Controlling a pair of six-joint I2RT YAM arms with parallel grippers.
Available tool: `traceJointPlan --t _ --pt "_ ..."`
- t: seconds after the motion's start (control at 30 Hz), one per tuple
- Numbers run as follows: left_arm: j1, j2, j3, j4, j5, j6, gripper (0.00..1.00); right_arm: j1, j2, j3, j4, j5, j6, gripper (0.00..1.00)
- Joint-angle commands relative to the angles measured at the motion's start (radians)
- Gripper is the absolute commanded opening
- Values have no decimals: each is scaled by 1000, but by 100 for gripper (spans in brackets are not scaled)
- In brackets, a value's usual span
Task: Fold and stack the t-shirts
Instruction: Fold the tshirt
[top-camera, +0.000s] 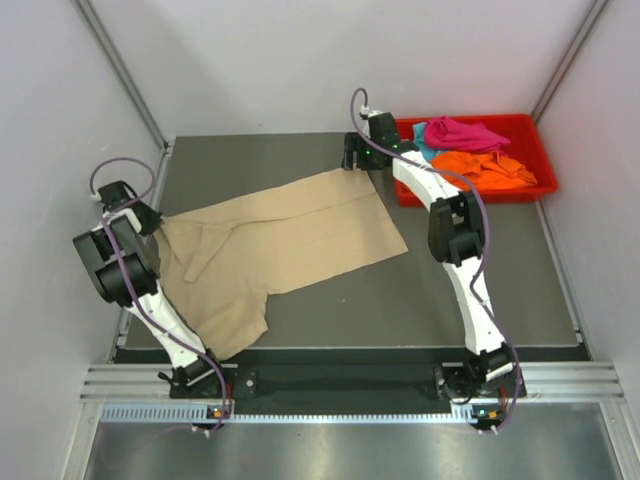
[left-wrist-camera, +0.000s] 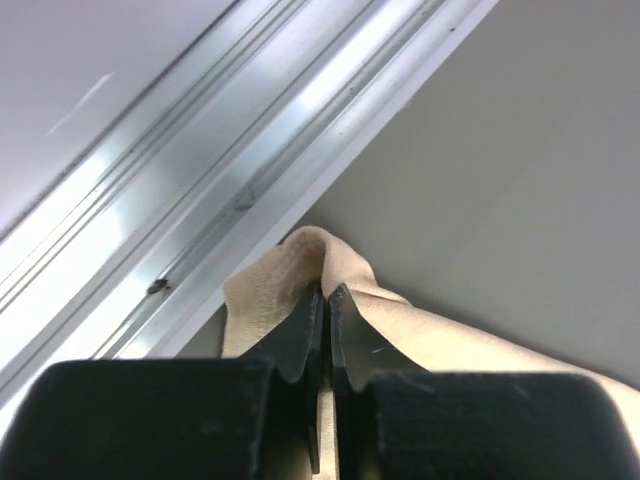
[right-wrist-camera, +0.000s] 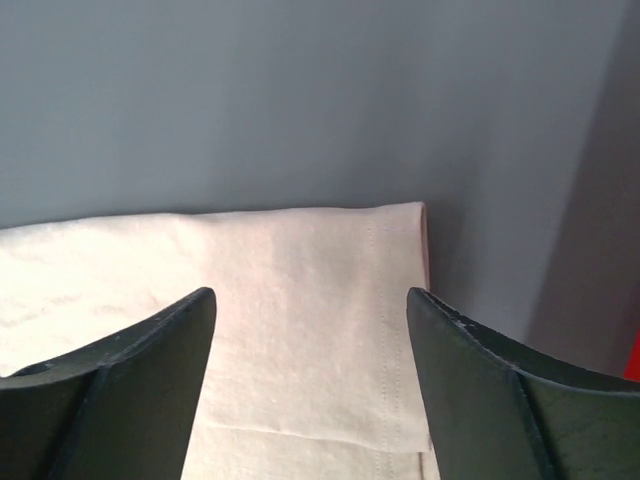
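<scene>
A beige t-shirt lies spread and partly creased on the dark table, its lower part hanging toward the front edge. My left gripper is at the shirt's left end, shut on a bunched fold of beige t-shirt; the left gripper has cloth pinched between its black fingers. My right gripper hovers open at the shirt's far right corner. In the right wrist view the right gripper straddles the hemmed corner of the beige t-shirt without gripping it. Magenta, orange and teal t-shirts lie crumpled.
A red plastic tray at the back right holds the three crumpled shirts. An aluminium rail runs along the table's left edge beside my left gripper. White walls close in the table on three sides.
</scene>
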Motion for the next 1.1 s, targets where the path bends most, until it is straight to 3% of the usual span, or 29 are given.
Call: traceJointPlan --t 0.0,0.17,0.37,0.67,0.77,0.8,0.87,1.07 --pt "33 -39 23 83 17 -35 6 -5 14 16 9 41 -29 78" --pt "29 -66 -6 74 35 -49 24 -10 52 65 20 52 -49 81" --pt "23 -157 -67 39 -9 -33 29 -11 102 109 40 76 -49 80" --pt "23 -151 -90 20 -17 -13 26 -14 134 114 150 35 39 50" --pt "23 -117 -72 31 1 -22 24 -23 140 111 198 35 91 25" --pt "24 -108 -55 30 6 -29 24 -27 141 110 211 36 121 11" --pt "14 -86 -40 36 21 -35 23 -37 149 108 245 50 148 0" --pt "-52 -48 38 25 6 -15 25 -62 155 132 316 142 149 0"
